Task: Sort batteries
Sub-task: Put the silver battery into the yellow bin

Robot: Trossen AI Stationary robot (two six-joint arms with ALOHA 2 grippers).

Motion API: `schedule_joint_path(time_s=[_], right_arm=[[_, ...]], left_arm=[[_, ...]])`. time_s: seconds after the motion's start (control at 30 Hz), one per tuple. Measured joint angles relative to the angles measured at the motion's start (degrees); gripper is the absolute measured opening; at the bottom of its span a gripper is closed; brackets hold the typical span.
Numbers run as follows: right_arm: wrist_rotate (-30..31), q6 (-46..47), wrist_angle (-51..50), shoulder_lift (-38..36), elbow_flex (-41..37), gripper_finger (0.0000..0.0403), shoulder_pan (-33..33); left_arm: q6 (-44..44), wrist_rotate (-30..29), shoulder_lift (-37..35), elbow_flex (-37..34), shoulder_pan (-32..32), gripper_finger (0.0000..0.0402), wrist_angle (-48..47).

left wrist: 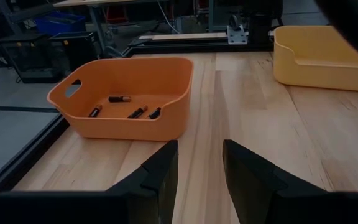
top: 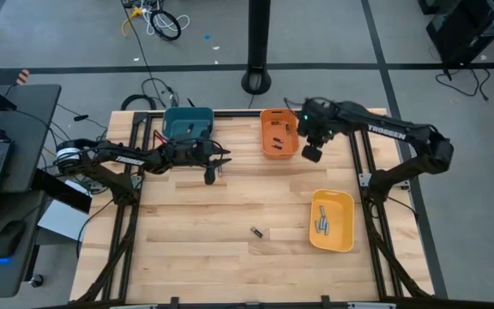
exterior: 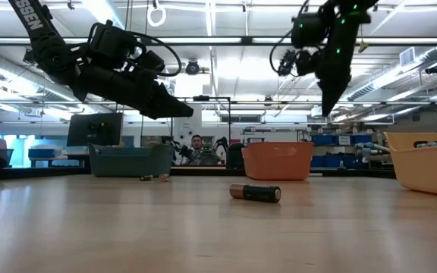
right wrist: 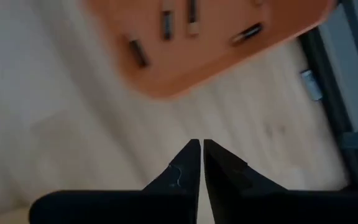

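- Right tool (right wrist: 201, 144): empty, jaws nearly shut, beside orange bin (top: 278, 144).
- Left tool (left wrist: 200, 163): jaws apart, empty.
- Step: between picks.
- Next: fetch loose battery (top: 256, 232) from worktop (top: 195, 223).

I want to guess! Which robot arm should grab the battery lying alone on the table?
Probably left: its pincer is open and empty. The right pincer, shut, is about as far from the battery.

Bright, even light fell from long ceiling strip lamps (exterior: 226, 72), which glared white in the low view. The table (top: 230, 215) carried only faint, soft shadows. The right wrist view was smeared by motion blur, the orange bin (right wrist: 216, 37) streaked; the other views stayed sharp.
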Motion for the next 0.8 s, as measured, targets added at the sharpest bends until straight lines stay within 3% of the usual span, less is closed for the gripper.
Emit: schedule_joint_path(time_s=[0.17,0.3,0.57,0.8], right_arm=[[-2.8,-6.1,6.4,4.8,0.0,0.0014,-7.6],[-5.0,-10.1,5.7,7.5,0.0,0.0007,-10.8],[-4.9,-11.0,5.6,-0.8,-0.1,0.0007,-7.6],[-4.8,-7.5,14.2,-9.5,-5.1,0.0008,-1.5]], left_arm=[[-0.7,-1.4,0.0,0.0,0.0,0.0135,-0.3],[-1.7,-1.6,-0.4,0.0,0.0,0.0135,-3.0],[-1.5,-1.7,-3.5,3.5,-0.5,0.0135,-20.1],[1.6,-3.7,-4.2,9.3,-4.4,0.0135,-40.4]])
